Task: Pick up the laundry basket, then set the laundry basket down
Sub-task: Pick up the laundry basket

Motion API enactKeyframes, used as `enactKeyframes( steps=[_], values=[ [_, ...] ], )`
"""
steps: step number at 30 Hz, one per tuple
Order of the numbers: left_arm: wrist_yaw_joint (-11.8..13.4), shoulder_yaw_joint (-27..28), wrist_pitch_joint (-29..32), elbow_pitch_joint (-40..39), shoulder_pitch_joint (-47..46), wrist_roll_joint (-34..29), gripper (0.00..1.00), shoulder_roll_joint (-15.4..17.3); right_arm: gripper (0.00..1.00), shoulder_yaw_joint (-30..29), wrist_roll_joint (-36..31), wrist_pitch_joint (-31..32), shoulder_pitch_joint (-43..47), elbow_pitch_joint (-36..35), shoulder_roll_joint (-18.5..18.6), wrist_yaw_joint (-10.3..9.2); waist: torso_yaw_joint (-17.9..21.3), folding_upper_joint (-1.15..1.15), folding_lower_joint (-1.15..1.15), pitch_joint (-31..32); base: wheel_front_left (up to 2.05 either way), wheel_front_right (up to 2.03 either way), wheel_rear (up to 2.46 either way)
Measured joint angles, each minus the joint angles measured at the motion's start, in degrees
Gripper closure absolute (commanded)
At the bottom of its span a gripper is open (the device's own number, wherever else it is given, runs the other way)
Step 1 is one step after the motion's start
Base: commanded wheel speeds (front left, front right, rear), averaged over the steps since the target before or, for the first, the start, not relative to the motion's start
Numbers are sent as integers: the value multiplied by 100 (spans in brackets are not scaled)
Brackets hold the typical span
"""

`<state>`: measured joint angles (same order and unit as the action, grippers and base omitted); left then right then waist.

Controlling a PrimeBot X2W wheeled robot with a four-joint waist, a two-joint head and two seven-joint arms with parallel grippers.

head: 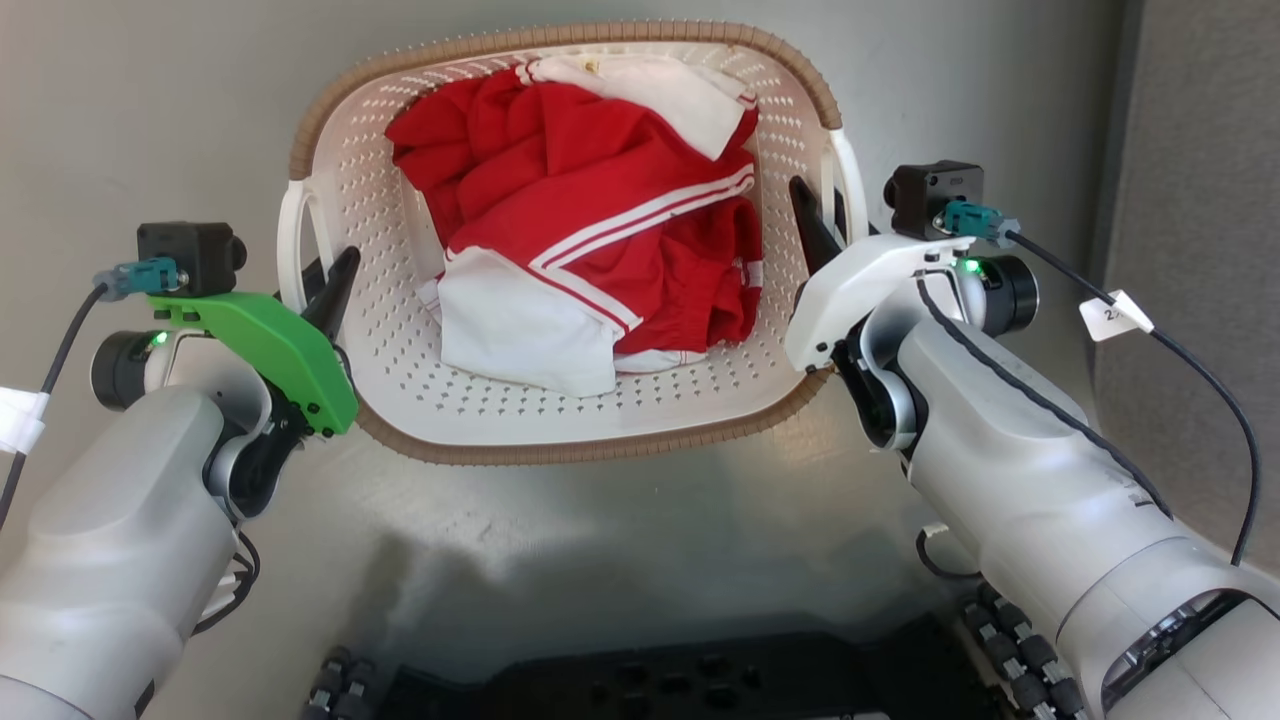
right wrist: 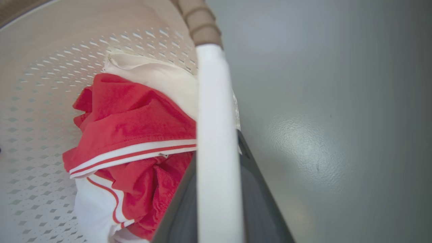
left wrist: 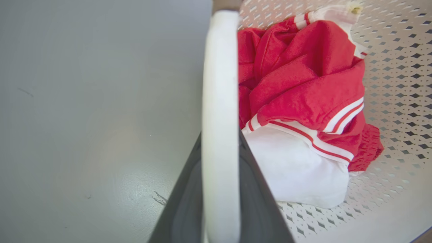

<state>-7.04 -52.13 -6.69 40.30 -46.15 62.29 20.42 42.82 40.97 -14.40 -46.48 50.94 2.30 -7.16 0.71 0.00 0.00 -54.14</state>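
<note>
The laundry basket, cream-white and perforated with a brown woven-look rim, sits straight ahead of the robot between its two arms, over a smooth grey floor; whether its base touches that floor cannot be told from these views. Inside it lies a crumpled red garment with white stripes and white panels, bunched toward the middle and far side of the basket. The left gripper is clamped on the basket's left handle, one dark finger reaching up inside the wall and the other outside it. In the left wrist view the white handle runs upright between the two dark fingers of the left gripper, pressed on both sides, with the red garment and the holed basket wall to the right and bare floor to the left. The right gripper is likewise closed on the right handle. The right wrist view shows that handle held between the fingers of the right gripper, the brown rim joining it at the top, the garment and basket wall on the left, and floor on the right. A green cover sits on the left wrist and a white one on the right.
</note>
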Motion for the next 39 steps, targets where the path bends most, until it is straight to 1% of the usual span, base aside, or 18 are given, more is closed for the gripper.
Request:
enactKeyframes(
  steps=[7,11,15,24,30,35,39],
  values=[
    [-1,-182,19,155,4,168,100,0,100,225,287,0,25,70,0,0,43,0,0,478,0,0,0],
    [-1,-290,140,199,4,285,100,2,100,343,533,58,76,99,2,7,80,0,0,784,0,0,0],
    [-2,-416,357,308,14,458,100,0,100,510,751,288,116,142,1,16,126,0,0,1097,0,0,0],
    [-8,-588,614,465,137,731,100,-42,100,784,1151,772,117,276,3,74,246,0,0,1825,0,0,0],
    [-9,-691,725,589,289,840,100,-127,100,937,1332,1033,176,397,7,116,312,0,0,2318,0,0,0],
    [-9,-858,916,733,494,918,100,-191,100,1129,1513,1341,389,526,-8,202,352,0,0,2732,0,0,0],
    [-9,-944,1071,829,702,1038,100,-307,100,1251,1575,1536,536,631,7,238,378,0,0,3062,0,0,0]
  ],
)
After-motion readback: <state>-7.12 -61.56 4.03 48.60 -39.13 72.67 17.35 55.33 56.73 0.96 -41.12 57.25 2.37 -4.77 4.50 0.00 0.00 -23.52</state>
